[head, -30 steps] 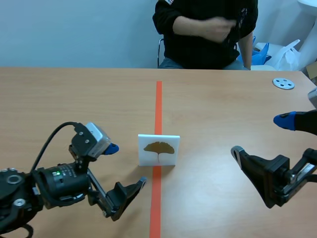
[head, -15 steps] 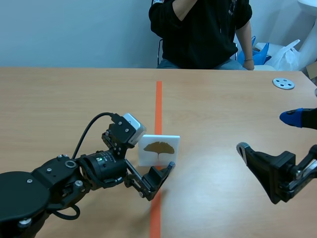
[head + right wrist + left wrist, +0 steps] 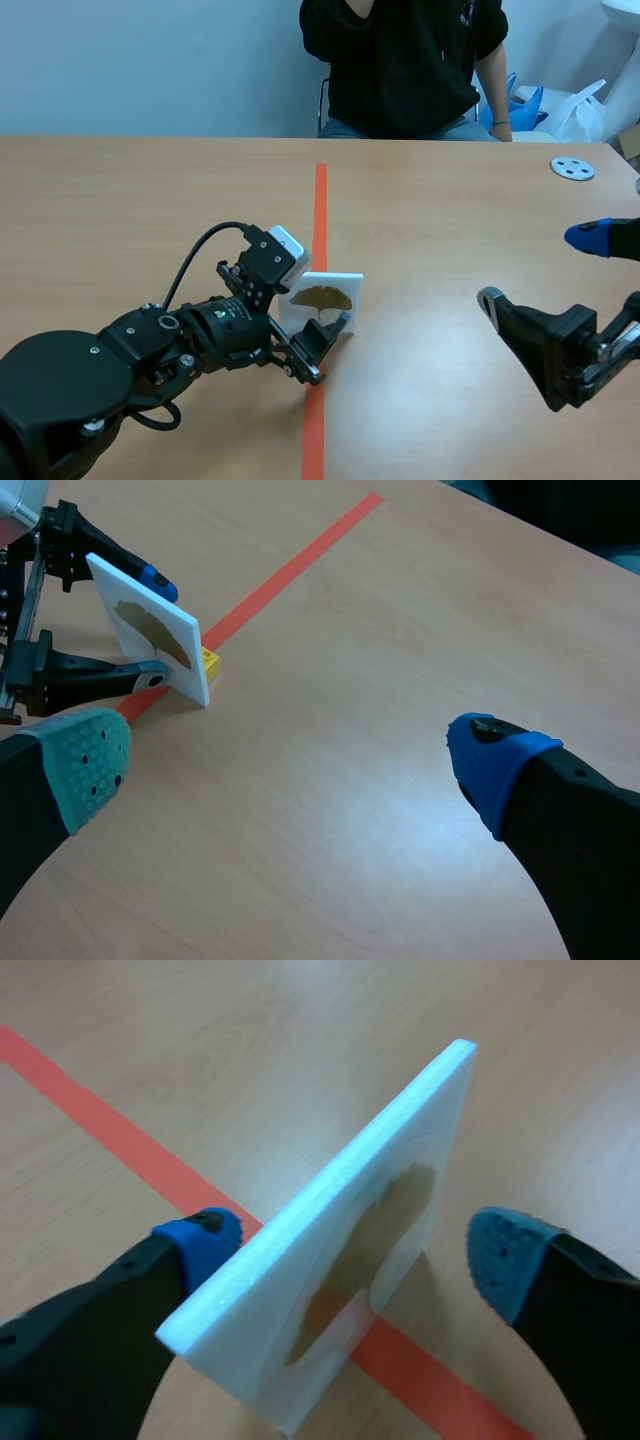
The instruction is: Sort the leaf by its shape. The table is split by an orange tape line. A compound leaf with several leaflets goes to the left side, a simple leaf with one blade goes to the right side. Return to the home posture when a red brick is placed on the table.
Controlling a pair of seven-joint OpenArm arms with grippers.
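Observation:
A white card [image 3: 325, 290] showing one golden fan-shaped leaf stands upright on the orange tape line [image 3: 320, 200]. My left gripper [image 3: 318, 322] is open around it. In the left wrist view the card [image 3: 370, 1230] stands edge-on between the two blue pads: the pad behind the card [image 3: 205, 1238] is close to its back face, and the pad facing the leaf [image 3: 505, 1255] stands well clear of it. My right gripper [image 3: 536, 269] hangs open and holds nothing over the table's right side. In the right wrist view it [image 3: 292, 755] is far from the card [image 3: 150, 630].
A small yellow block [image 3: 210, 661] sits at the card's foot. A person in black [image 3: 410, 60] sits across the table. A grey round disc [image 3: 572, 168] lies at the far right, with white bags [image 3: 585, 105] beyond the table edge.
My left arm has swung right and forward, bringing its open fingers around the card. The right gripper drew back slightly to the right. The person raised an arm.

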